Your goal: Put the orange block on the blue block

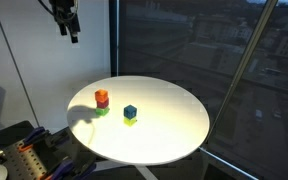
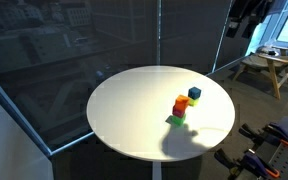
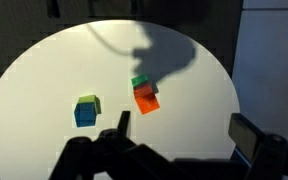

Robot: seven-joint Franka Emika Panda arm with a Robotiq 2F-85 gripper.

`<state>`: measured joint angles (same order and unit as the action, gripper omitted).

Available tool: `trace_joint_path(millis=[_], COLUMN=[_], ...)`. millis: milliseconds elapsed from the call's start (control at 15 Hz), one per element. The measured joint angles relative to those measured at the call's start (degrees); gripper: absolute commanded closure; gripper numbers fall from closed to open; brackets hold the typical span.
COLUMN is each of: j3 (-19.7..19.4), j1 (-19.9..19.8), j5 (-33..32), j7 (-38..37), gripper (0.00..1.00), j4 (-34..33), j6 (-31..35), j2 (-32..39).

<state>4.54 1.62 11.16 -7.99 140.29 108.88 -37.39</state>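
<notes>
Orange is not yet in hand. In an exterior view the orange block (image 1: 101,95) sits on top of a reddish cube (image 1: 101,103), far below the gripper (image 1: 68,22), which hangs high over the white round table (image 1: 174,140) carrying nothing. The blue block (image 1: 130,111) is also well beneath the gripper, near the orange one but apart from it, with a yellow-green cube (image 1: 130,120) at its foot.

In an exterior view from across the table, the gripper (image 2: 246,18) is a dark shape up against the window, and its jaws cannot be read there. Well below it, the orange block (image 2: 181,102) stands on its small pile with a green cube (image 2: 172,120) at the base. The blue block (image 2: 194,93) is just beside that pile, its top bare.

In the wrist view the gripper (image 3: 183,126) is spread wide, with only table between its fingers (image 3: 124,122). The orange block (image 3: 146,98) lies ahead of it, nearer one finger. The blue block (image 3: 85,116) lies further out, past that same finger.

By my reading, none of the task is done. The descent, grasp, lift, carry and placing on the blue block all remain.
</notes>
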Motion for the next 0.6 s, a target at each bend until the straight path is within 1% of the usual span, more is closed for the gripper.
trace_joint_path(millis=[600], j3=[-1.8], j1=[-0.3], j5=[0.0], j7=[0.0], gripper=[0.00], j4=[3.5], j6=[10.2], j2=[8.3])
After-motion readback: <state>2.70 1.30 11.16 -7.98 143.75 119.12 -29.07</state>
